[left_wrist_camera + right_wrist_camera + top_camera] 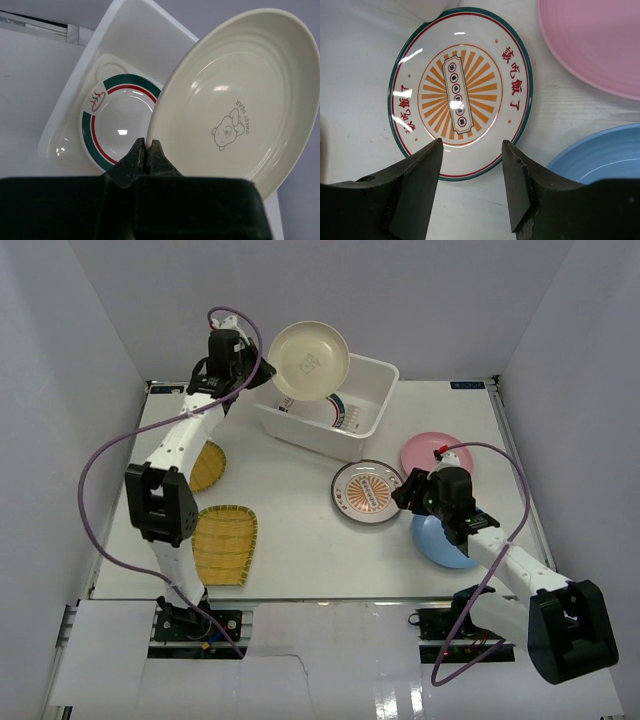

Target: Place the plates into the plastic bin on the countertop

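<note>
My left gripper (262,370) is shut on the rim of the cream plate (310,360), which hangs tilted over the left end of the white plastic bin (375,370). In the left wrist view the gripper (147,146) pinches the cream plate (240,95) above the bin (130,30). The green-red-rimmed plate (117,122) lies inside the bin (345,412). My right gripper (402,495) is open and empty above the near right rim of the orange-patterned plate (365,492), seen close in the right wrist view (457,90), with the gripper (471,150) over its rim.
The pink plate (428,452) and blue plate (440,540) lie right of the orange one, under my right arm. The yellow woven round plate (208,466) and yellow rectangle plate (224,545) lie on the countertop (300,530) by my left arm. White walls enclose the sides.
</note>
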Tool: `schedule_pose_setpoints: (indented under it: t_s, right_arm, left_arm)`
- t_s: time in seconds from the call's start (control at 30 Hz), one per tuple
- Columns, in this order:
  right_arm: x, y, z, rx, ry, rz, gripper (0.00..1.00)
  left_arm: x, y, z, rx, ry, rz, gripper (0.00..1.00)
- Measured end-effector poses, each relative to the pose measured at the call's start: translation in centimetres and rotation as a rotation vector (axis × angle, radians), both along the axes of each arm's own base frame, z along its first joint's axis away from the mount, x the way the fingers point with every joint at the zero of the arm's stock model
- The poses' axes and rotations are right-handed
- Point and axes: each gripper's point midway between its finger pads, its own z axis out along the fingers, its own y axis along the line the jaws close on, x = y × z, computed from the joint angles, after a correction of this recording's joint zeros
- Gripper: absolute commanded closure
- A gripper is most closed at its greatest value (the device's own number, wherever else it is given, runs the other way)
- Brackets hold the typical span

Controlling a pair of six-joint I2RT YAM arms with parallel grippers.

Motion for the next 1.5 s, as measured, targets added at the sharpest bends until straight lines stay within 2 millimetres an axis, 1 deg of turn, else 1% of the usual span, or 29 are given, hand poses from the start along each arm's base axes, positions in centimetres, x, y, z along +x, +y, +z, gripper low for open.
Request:
schedule_pose_setpoints:
  t_s: [0.07,0.1,0.13,0.2,0.23,0.3,0.33,0.43,0.47,0.53,0.57,0.67,0.73,0.77,0.8,0.83,0.87,0.9,0.93,0.97,1.03,1.1,1.13,1.2,1.27,1.3,1.37,1.43,1.5]
  right_arm:
    - [0.3,-0.2,-0.3,-0.002,0.006,-0.009,0.42]
    - [0.4,-0.4,-0.6,-0.004,0.015,-0.014,0.35]
    - [0.5,-0.5,-1.0,-0.007,0.026,-0.02,0.31]
    - [0.6,-0.9,-1.9,-0.018,0.052,-0.028,0.28]
    - [0.7,-1.1,-2.3,-0.024,0.067,-0.034,0.24]
    - [0.9,-1.4,-2.9,-0.032,0.086,-0.045,0.24]
    - [0.9,-1.5,-3.2,-0.036,0.093,-0.046,0.24]
    - [1.5,-1.6,-3.8,-0.05,0.114,-0.046,0.25]
    - [1.7,-1.5,-4.0,-0.054,0.123,-0.043,0.26]
    - [2.2,-1.3,-4.6,-0.056,0.14,-0.037,0.29]
    - [2.3,-1.2,-5.0,-0.055,0.15,-0.032,0.3]
    - [2.7,-0.8,-5.7,-0.046,0.163,-0.02,0.35]
    - [3.1,-0.5,-6.0,-0.036,0.166,-0.016,0.41]
    - [3.2,-0.4,-6.2,-0.03,0.169,-0.016,0.45]
    - [3.3,-0.2,-6.4,-0.023,0.173,-0.017,0.57]
    - [3.4,-0.2,-6.6,-0.02,0.177,-0.019,0.65]
    - [3.3,-0.2,-7.0,-0.016,0.187,-0.021,0.75]
    - [3.3,-0.1,-7.2,-0.008,0.196,-0.027,0.88]
    - [3.3,-0.1,-7.2,0.011,0.205,-0.041,0.91]
    - [3.6,0.1,-6.8,0.05,0.2,-0.05,0.92]
    - [4.1,0.6,-4.8,0.107,0.147,-0.051,0.92]
    - [3.9,0.8,-3.3,0.122,0.103,-0.04,0.92]
    - [3.4,0.9,-2.5,0.126,0.074,-0.023,0.92]
    - [2.1,1.0,-1.0,0.134,0.036,0.011,0.92]
    - [0.8,1.4,1.0,0.151,-0.003,0.049,0.92]
    - [0.2,1.7,2.1,0.164,-0.025,0.073,0.92]
    - [-1.1,2.6,4.9,0.196,-0.091,0.13,0.92]
    - [-2.1,3.4,8.0,0.232,-0.154,0.189,0.92]
    - [-2.6,4.1,11.1,0.265,-0.209,0.232,0.92]
  left_arm:
    - [2.2,-1.0,-2.5,0.021,0.046,-0.003,1.0]
    - [3.3,-1.4,-3.5,0.031,0.062,-0.006,1.0]
    - [4.2,-1.9,-4.4,0.04,0.071,-0.01,1.0]
    - [5.8,-2.9,-6.3,0.063,0.099,-0.018,1.0]
    - [6.4,-3.4,-7.0,0.072,0.106,-0.022,0.98]
    - [7.2,-4.4,-8.2,0.086,0.12,-0.036,0.88]
    - [7.4,-4.9,-8.7,0.092,0.124,-0.044,0.75]
    - [7.3,-5.7,-10.1,0.105,0.147,-0.06,0.54]
    - [7.2,-6.0,-10.4,0.108,0.154,-0.066,0.42]
    - [6.9,-6.4,-10.5,0.112,0.16,-0.077,0.29]
    - [6.9,-6.5,-10.4,0.113,0.157,-0.08,0.2]
    - [6.9,-6.5,-9.9,0.116,0.145,-0.084,0.08]
    - [6.7,-6.4,-9.1,0.124,0.131,-0.092,0.07]
    - [6.5,-6.3,-8.3,0.124,0.119,-0.094,0.06]
    - [6.1,-6.2,-7.4,0.131,0.105,-0.099,0.06]
    - [5.5,-5.9,-6.4,0.135,0.088,-0.102,0.06]
    - [4.7,-5.4,-5.4,0.141,0.076,-0.101,0.06]
    - [3.4,-4.6,-4.1,0.143,0.064,-0.095,0.05]
    - [1.7,-3.8,-3.1,0.141,0.046,-0.088,0.05]
    - [-0.2,-2.7,-2.3,0.135,0.034,-0.082,0.05]
    - [-4.8,0.2,-0.5,0.103,0.016,-0.048,0.05]
    - [-8.2,4.2,0.9,0.061,-0.033,0.029,0.05]
    - [-10.1,6.9,1.0,0.043,-0.047,0.093,0.05]
    - [-12.6,11.4,-0.1,0.028,-0.049,0.217,0.05]
    - [-14.9,15.3,-2.7,0.02,-0.01,0.34,0.05]
    - [-15.9,16.7,-4.6,0.023,0.025,0.391,0.05]
    - [-17.7,18.6,-8.5,0.03,0.11,0.473,0.05]
    - [-19.2,19.9,-11.9,0.042,0.19,0.537,0.05]
    - [-20.1,20.9,-13.9,0.043,0.241,0.585,0.05]
